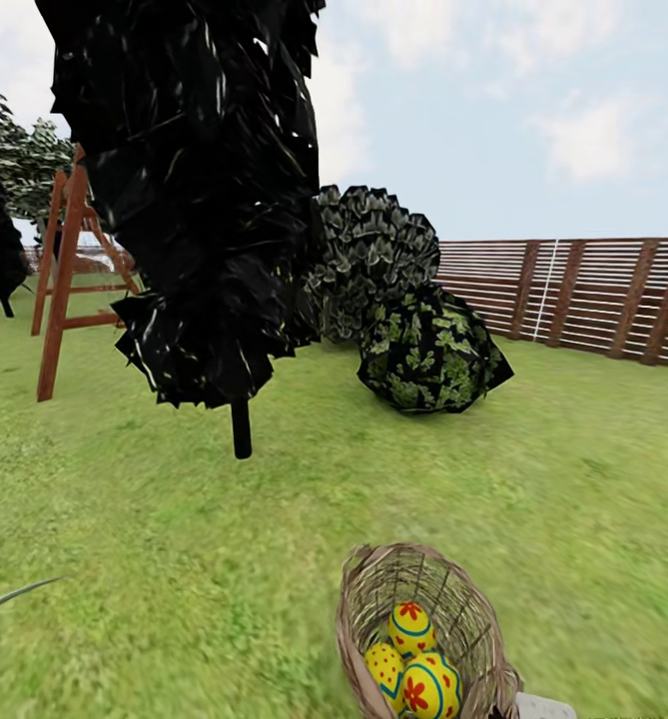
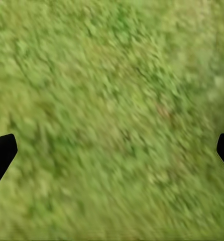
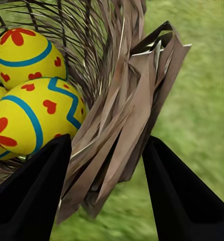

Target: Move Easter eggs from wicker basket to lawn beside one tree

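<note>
right jaws straddle the wicker basket (image 3: 117,105) rim, eggs (image 3: 34,115) inside.

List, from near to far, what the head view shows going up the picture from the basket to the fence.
wicker basket holding the Easter eggs → open lawn → thin black trunk of the dark tree → dark leafy bush → paler bush behind it → slatted wooden fence

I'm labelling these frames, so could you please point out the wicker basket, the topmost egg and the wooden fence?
wicker basket (image 1: 368,589), head view, on its woven left rim.
topmost egg (image 1: 411,628), head view, on its yellow middle.
wooden fence (image 1: 593,290), head view, on its slats.
</note>
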